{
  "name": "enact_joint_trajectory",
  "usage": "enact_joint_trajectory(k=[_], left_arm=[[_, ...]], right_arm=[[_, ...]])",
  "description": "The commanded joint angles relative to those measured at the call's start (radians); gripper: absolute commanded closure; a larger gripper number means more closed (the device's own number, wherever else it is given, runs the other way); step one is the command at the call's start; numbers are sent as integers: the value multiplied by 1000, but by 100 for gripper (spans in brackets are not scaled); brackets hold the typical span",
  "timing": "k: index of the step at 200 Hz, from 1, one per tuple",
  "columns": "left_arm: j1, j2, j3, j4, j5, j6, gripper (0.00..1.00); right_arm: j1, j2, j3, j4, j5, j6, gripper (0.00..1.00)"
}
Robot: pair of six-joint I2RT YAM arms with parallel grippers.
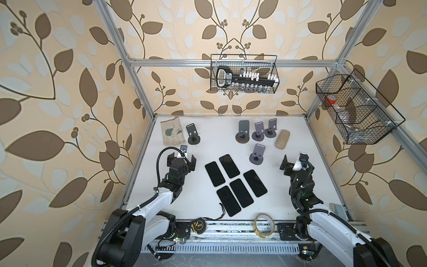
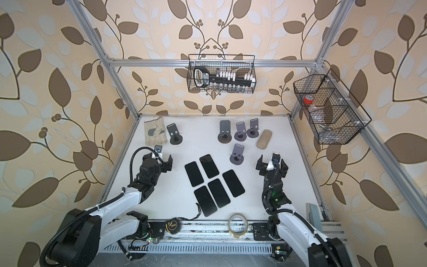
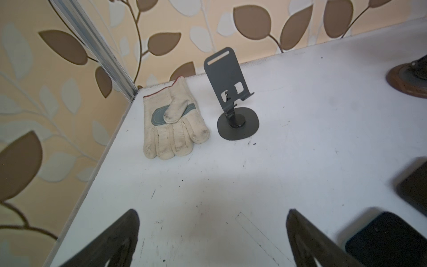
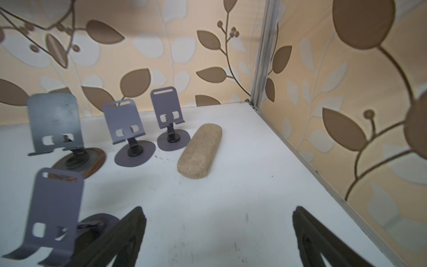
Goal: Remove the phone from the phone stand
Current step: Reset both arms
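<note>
Several black phones [image 1: 241, 193] [image 2: 219, 193] lie flat on the white table [image 1: 300, 143], side by side in the middle. Several phone stands are upright at the back, and every one is empty: a dark grey one [image 1: 193, 134] [image 3: 227, 85] at the left, and a grey one [image 4: 54, 122] beside purple ones [image 1: 257, 154] [image 4: 123, 124] at the right. My left gripper [image 1: 182, 161] [image 3: 212, 211] hovers open, left of the phones, facing the dark grey stand. My right gripper [image 1: 295, 163] [image 4: 219, 209] hovers open at the right, beside the nearest purple stand [image 4: 55, 208]. Neither holds anything.
A work glove [image 1: 172, 134] [image 3: 172, 124] lies in the back left corner. A tan glasses case [image 1: 282, 139] [image 4: 201, 151] lies right of the stands. A tape roll [image 1: 264, 225] and a tape measure [image 1: 198, 225] sit at the front edge. Wire baskets [image 1: 243, 74] hang on the walls.
</note>
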Motion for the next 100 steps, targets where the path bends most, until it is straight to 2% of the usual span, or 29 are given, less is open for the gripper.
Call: enact_joint_trajectory(k=[1,12,25,38,68,81,93,100], left_arm=[[55,50,16,130,115,5,1],[68,61,30,116,116,-6,1],[103,59,20,154,167,-44,1],[122,53,14,162,191,-63,1],[129,36,25,88,186,-86,1],[131,44,-5,121,162,-113,1],[131,85,-36,184,162,-115,1],[129,114,-46,233,155,-94,1]], right_arm=[[-19,85,-25,183,-89,-54,0],[-28,147,-27,231,-108,-62,0],[-37,195,-22,287,-138,-83,0],[-80,255,-27,364,-179,-67,0],[-183,511,-41,643,-293,-10,0],[-186,451,1,468,-317,-9,0],[-186,498,2,541,-319,-15,0],[-185,479,15,487,-311,-11,0]])
